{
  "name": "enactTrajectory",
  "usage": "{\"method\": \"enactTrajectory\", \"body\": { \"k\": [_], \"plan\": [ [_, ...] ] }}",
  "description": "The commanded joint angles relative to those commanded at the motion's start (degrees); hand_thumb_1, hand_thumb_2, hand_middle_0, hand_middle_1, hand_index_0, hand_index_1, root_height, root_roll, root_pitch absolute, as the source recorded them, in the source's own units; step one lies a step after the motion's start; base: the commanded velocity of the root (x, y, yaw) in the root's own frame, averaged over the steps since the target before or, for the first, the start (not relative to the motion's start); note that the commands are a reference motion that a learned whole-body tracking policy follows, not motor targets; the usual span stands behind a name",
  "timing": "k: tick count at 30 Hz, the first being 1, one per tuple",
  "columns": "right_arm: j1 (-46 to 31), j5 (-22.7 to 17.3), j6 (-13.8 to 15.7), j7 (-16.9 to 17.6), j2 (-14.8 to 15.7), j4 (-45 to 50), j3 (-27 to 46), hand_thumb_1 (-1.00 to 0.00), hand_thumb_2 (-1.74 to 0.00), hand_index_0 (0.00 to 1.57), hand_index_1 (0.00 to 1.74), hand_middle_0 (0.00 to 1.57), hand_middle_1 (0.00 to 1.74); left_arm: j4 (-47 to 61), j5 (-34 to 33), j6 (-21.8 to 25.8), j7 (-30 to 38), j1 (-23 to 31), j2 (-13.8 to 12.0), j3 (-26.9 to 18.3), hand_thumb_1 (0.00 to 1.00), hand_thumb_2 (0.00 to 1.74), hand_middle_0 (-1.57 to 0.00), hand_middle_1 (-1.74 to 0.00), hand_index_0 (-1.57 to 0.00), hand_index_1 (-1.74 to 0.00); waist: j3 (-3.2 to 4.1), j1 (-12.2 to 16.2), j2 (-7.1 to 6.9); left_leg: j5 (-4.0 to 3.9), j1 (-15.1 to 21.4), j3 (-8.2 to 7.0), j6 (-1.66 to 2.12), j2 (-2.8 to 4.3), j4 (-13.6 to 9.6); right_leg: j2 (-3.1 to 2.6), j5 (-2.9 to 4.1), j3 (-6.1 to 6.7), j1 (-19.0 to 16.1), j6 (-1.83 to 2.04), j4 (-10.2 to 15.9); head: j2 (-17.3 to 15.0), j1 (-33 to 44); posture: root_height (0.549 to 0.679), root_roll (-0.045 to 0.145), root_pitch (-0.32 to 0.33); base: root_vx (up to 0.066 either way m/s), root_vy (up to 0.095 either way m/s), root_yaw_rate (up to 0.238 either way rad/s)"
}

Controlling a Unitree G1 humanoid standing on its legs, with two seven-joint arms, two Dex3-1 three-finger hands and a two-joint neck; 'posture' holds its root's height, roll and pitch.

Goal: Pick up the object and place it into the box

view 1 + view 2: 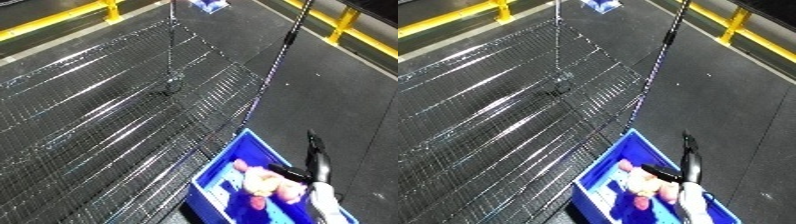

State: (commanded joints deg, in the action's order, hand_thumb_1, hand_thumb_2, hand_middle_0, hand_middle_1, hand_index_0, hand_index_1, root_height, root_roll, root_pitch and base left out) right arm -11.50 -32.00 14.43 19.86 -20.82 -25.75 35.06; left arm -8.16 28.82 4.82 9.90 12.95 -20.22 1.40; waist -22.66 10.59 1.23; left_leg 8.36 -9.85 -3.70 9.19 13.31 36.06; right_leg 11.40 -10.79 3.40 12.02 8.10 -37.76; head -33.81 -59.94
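A blue bin sits at the lower right, beside the edge of a wire mesh surface. Inside it lies a soft toy in pink and pale yellow. My right hand hovers over the bin's right side, fingers straight and pointing away from me, thumb reaching toward the toy. The hand looks open and the toy rests in the bin beside it. The white forearm rises from the bottom edge. My left hand is out of sight.
The wire mesh surface fills the left and middle, with a thin upright post. Dark floor lies to the right. Yellow rails run along the far edges. A blue and white item lies at the top.
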Motion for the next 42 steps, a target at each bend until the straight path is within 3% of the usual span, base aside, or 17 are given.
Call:
{"method": "enactTrajectory", "body": {
  "k": [10,18,33,36,42],
  "plan": [
    [1.4,-0.5,-0.3,-2.4,0.7,6.4,-3.6,0.00,0.00,0.00,0.00,0.00,0.00,0.2,0.0,-0.4,0.4,1.7,1.2,-1.0,1.00,1.74,-1.57,-1.74,-1.57,-1.74,-0.20,-1.2,-0.08,-0.17,0.4,-0.15,0.10,-0.14,-0.5,-0.02,-0.45,-0.24,-0.5,-0.01,0.2,-1.0,2.8,0.638,0.045,-0.230,0.005,0.009,0.022],
    [2.7,3.0,-0.9,-3.6,0.0,13.3,-6.7,0.00,0.00,0.00,0.00,0.00,0.00,1.2,-1.0,-0.7,0.3,1.7,1.4,-1.3,1.00,1.74,-1.57,-1.74,-1.57,-1.74,-0.26,-2.5,-0.33,-0.36,0.3,0.11,0.14,-0.26,-0.8,0.08,-0.75,-0.43,-0.7,0.02,0.1,-1.5,8.9,0.638,0.045,-0.227,0.003,0.005,0.041],
    [6.3,5.9,-2.8,-7.3,-0.6,20.8,-15.4,0.00,0.00,0.00,0.00,0.00,0.00,1.9,-2.3,-0.9,0.9,0.7,1.3,-1.6,1.00,1.74,-1.57,-1.74,-1.57,-1.74,-0.56,-5.5,-0.44,-1.51,-0.2,1.06,0.37,-0.90,-1.9,0.34,-1.27,-1.10,-0.8,0.07,-0.3,-3.5,24.6,0.637,0.042,-0.225,0.004,0.007,0.071],
    [7.2,6.9,-3.4,-7.8,-0.7,21.0,-17.8,0.00,0.00,0.00,0.00,0.00,0.00,2.0,-2.4,-0.7,1.4,0.6,1.5,-2.0,1.00,1.74,-1.57,-1.74,-1.57,-1.74,-0.71,-6.4,-0.47,-1.86,-0.4,1.43,0.39,-1.12,-2.4,0.45,-1.30,-1.41,-0.9,0.09,-0.3,-4.7,32.1,0.637,0.041,-0.224,0.006,0.007,0.094],
    [9.2,8.1,-4.4,-9.2,-0.5,21.3,-23.5,0.00,0.00,0.00,0.00,0.00,0.00,2.3,-2.6,0.2,3.1,-0.6,1.9,-2.8,1.00,1.74,-1.57,-1.74,-1.57,-1.74,-1.12,-8.5,-0.83,-2.56,-1.0,2.44,0.40,-1.58,-3.1,0.66,-1.34,-2.18,-0.9,0.07,-0.5,-5.4,39.8,0.638,0.038,-0.221,0.005,0.001,0.122]
  ]
}}
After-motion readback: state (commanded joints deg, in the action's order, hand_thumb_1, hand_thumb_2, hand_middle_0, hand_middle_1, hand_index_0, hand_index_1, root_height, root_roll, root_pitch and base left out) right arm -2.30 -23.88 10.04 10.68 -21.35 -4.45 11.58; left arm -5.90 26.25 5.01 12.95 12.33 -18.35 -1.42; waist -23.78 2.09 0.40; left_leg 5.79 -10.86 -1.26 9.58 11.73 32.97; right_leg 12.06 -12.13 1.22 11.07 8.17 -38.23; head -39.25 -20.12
